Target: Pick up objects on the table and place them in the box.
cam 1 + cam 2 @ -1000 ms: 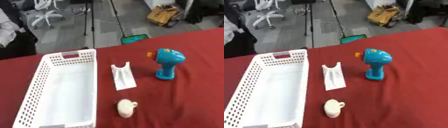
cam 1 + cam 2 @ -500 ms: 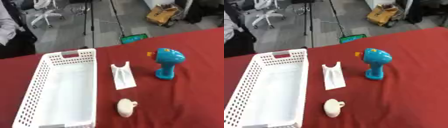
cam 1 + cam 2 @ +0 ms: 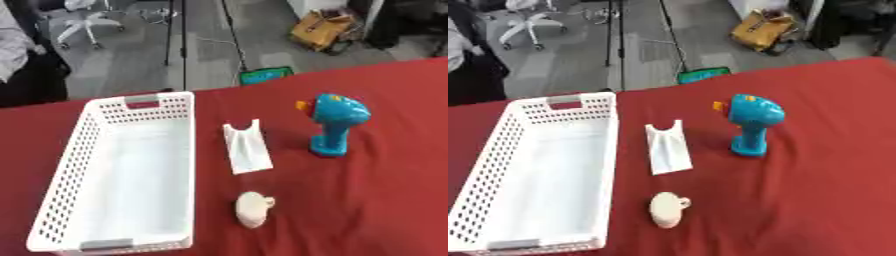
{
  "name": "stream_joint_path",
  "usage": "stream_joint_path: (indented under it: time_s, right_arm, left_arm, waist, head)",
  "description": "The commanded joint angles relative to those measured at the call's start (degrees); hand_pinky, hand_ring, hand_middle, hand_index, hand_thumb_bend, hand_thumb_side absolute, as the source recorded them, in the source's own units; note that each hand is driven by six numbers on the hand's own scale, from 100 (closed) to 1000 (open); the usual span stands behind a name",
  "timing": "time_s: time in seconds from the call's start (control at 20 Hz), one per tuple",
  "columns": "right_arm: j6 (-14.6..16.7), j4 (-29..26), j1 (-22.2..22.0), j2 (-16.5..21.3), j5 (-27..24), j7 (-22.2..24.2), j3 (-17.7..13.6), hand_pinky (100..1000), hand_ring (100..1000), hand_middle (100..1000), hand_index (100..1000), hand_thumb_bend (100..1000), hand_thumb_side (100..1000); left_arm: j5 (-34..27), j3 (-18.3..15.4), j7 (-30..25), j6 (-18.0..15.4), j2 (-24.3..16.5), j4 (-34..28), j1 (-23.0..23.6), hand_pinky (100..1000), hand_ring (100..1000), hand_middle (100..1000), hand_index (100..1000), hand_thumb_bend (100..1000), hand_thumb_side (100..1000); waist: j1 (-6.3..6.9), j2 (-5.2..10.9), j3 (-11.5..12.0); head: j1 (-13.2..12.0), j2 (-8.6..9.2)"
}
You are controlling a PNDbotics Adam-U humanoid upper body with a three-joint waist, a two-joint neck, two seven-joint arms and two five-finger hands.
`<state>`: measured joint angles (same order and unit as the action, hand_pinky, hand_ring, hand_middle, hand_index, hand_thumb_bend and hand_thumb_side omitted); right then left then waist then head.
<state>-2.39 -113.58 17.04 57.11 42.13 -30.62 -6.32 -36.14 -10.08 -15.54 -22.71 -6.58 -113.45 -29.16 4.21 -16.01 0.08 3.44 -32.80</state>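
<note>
Plainly, neither robot hand shows in either eye view, so the state of the fingers cannot be told. On the red-covered bench (image 3: 394, 200) a white perforated plastic basket (image 3: 70, 165) lies lengthwise along the left side, its short end with a grey handle strip at the near edge; nothing lies in it. Just right of the basket, towards the middle of the bench, a flat white piece with a notched far end (image 3: 246, 148) lies apart from the basket's wall. Near the front edge, below that piece, sits a small cream-coloured rounded object (image 3: 667, 210). Right of the white piece a blue toy drill with an orange tip (image 3: 336, 123) stands upright on its base.
</note>
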Motion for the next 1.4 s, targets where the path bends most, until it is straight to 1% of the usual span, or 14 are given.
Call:
stream_joint_path:
  time_s: [0.05, 0.1, 0.15, 0.2, 0.25, 0.5, 0.7, 0.85, 0.9, 0.95, 1.0, 1.05, 1.25, 1.4]
  right_arm:
    - [-1.08, -1.02, 2.9, 6.08, -3.15, 7.47, 3.4, 672, 770, 837, 919, 190, 1000]
    - [-1.46, -1.02, 4.07, 6.89, -3.99, 9.83, 4.53, 672, 770, 837, 919, 190, 1000]
    - [-1.63, -1.02, 5.3, 7.72, -4.64, 12.19, 5.72, 669, 768, 831, 916, 246, 1000]
    - [-1.78, -1.02, 6.69, 8.36, -5.14, 14.67, 6.94, 669, 768, 831, 916, 246, 1000]
    - [-1.85, -1.02, 8.04, 9.0, -5.54, 17.26, 8.29, 668, 770, 832, 915, 270, 1000]
    - [-2.09, -1.02, 13.98, 10.48, -6.73, 29.3, 14.39, 675, 785, 840, 915, 271, 1000]
    - [-2.39, -1.02, 17.02, 10.51, -6.31, 34.99, 17.56, 669, 783, 838, 915, 273, 1000]
    - [-2.74, -1.02, 18.65, 10.65, -5.76, 39.19, 20.79, 671, 788, 838, 921, 283, 1000]
    - [-3.03, -1.02, 19.36, 10.4, -5.68, 40.67, 21.92, 681, 796, 838, 919, 280, 1000]
    - [-3.36, -1.02, 20.17, 10.06, -5.6, 41.98, 22.88, 721, 819, 847, 919, 272, 1000]
    - [-3.6, -1.02, 21.16, 9.57, -5.42, 43.3, 23.93, 721, 819, 847, 919, 272, 1000]
    - [-3.82, -1.02, 22.02, 9.12, -5.22, 44.39, 24.73, 760, 844, 854, 922, 259, 1000]
    - [-5.1, -1.02, 26.83, 5.51, -4.53, 49.66, 28.37, 774, 856, 859, 926, 256, 1000]
    - [-6.5, -1.02, 30.24, 2.12, -3.46, 55.2, 31.16, 768, 852, 864, 945, 269, 1000]
  left_arm:
    - [0.43, 0.25, -0.43, 0.6, -0.72, -1.15, -0.38, 625, 691, 734, 773, 100, 908]
    - [0.45, 0.32, -0.51, 0.67, -0.67, -1.15, -0.35, 625, 691, 734, 773, 100, 908]
    - [0.44, 0.41, -0.58, 0.74, -0.61, -1.15, -0.36, 624, 689, 731, 767, 100, 907]
    - [0.4, 0.52, -0.64, 0.81, -0.55, -1.15, -0.37, 624, 689, 731, 767, 100, 907]
    - [0.39, 0.65, -0.74, 0.87, -0.5, -1.15, -0.4, 625, 688, 730, 764, 100, 904]
    - [0.32, 1.08, -1.2, 1.09, -0.4, -1.15, -0.44, 624, 686, 727, 759, 100, 903]
    - [0.33, 1.27, -1.55, 1.32, -0.4, -1.15, -0.37, 625, 683, 723, 755, 100, 903]
    - [0.32, 1.45, -1.75, 1.51, -0.45, -1.15, -0.36, 626, 681, 721, 750, 100, 903]
    - [0.33, 1.52, -1.85, 1.6, -0.46, -1.15, -0.33, 626, 681, 720, 749, 100, 903]
    - [0.33, 1.57, -1.94, 1.67, -0.45, -1.15, -0.3, 626, 679, 718, 747, 100, 903]
    - [0.32, 1.62, -2.04, 1.74, -0.45, -1.15, -0.29, 626, 679, 718, 747, 100, 903]
    - [0.31, 1.65, -2.11, 1.78, -0.46, -1.15, -0.28, 626, 679, 717, 746, 100, 903]
    - [0.28, 1.87, -2.45, 2.09, -0.25, -1.15, -0.08, 627, 679, 716, 745, 100, 903]
    - [0.18, 1.99, -2.66, 2.18, -0.08, -1.15, -0.04, 626, 678, 713, 742, 100, 902]
  waist:
    - [-0.5, 1.46, 0.27]
    - [-0.55, 1.57, 0.35]
    - [-0.64, 1.7, 0.52]
    - [-0.69, 1.81, 0.64]
    - [-0.76, 1.92, 0.85]
    - [-1.16, 2.16, 1.53]
    - [-1.41, 2.17, 1.73]
    - [-1.81, 2.1, 2.07]
    - [-1.94, 2.1, 2.17]
    - [-2.01, 2.11, 2.22]
    - [-2.07, 2.14, 2.27]
    - [-2.11, 2.17, 2.28]
    - [-2.27, 2.38, 2.37]
    - [-2.23, 2.59, 2.78]
  head:
    - [-1.1, -2.07]
    - [-1.32, -2.39]
    - [-1.37, -2.59]
    - [-1.37, -2.72]
    - [-1.19, -2.69]
    - [-0.1, -2.02]
    - [0.33, -1.91]
    - [1.0, -1.88]
    - [1.21, -1.78]
    - [1.34, -1.73]
    - [1.46, -1.69]
    - [1.53, -1.69]
    - [2.15, -1.77]
    - [2.67, -1.38]
